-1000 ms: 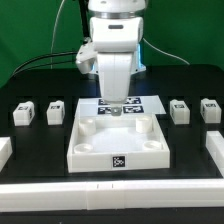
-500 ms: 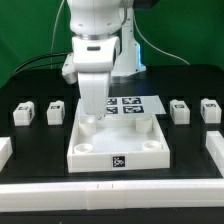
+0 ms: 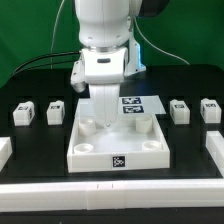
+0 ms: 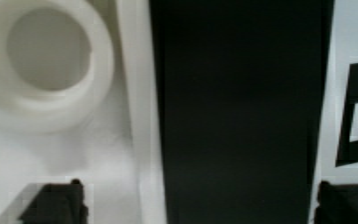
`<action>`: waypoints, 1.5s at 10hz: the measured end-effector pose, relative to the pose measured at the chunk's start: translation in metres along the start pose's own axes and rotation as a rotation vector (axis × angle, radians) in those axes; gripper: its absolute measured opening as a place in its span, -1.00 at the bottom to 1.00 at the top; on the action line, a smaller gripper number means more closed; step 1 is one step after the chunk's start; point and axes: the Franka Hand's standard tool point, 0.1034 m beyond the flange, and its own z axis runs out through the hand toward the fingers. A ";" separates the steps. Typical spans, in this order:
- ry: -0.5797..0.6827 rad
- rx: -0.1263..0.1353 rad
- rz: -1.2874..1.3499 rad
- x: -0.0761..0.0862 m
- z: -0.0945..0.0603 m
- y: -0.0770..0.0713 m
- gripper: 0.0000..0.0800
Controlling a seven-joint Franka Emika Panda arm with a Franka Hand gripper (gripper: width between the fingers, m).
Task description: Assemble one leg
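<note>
Four small white legs stand in a row on the black table: two at the exterior view's left [image 3: 24, 113] [image 3: 57, 111] and two at its right [image 3: 179, 109] [image 3: 209, 108]. My gripper [image 3: 103, 116] hangs low over the back edge of the large white tray [image 3: 120, 150], near its back-left round socket [image 3: 90, 126]. In the wrist view the gripper [image 4: 202, 205] is open and empty. Its dark fingertips [image 4: 55, 205] straddle the tray's wall [image 4: 131, 120] and a strip of black table. The socket [image 4: 48, 55] shows beside them. No leg is in the wrist view.
The marker board [image 3: 138, 103] lies behind the tray, partly hidden by the arm; one tag shows in the wrist view [image 4: 357, 110]. White rails lie at the table's left [image 3: 5, 152], right [image 3: 216, 150] and front [image 3: 110, 205] edges.
The arm swung from above the marker board toward the exterior view's left, then came back a little to the right. It stays low at the tray's back edge. The legs have not moved.
</note>
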 end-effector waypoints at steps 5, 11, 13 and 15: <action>0.004 0.013 0.012 -0.002 0.007 0.002 0.17; 0.004 0.000 0.012 -0.002 0.005 0.005 -0.80; 0.004 -0.005 0.012 -0.002 0.004 0.006 -0.80; 0.004 -0.008 0.012 -0.002 0.004 0.007 -0.80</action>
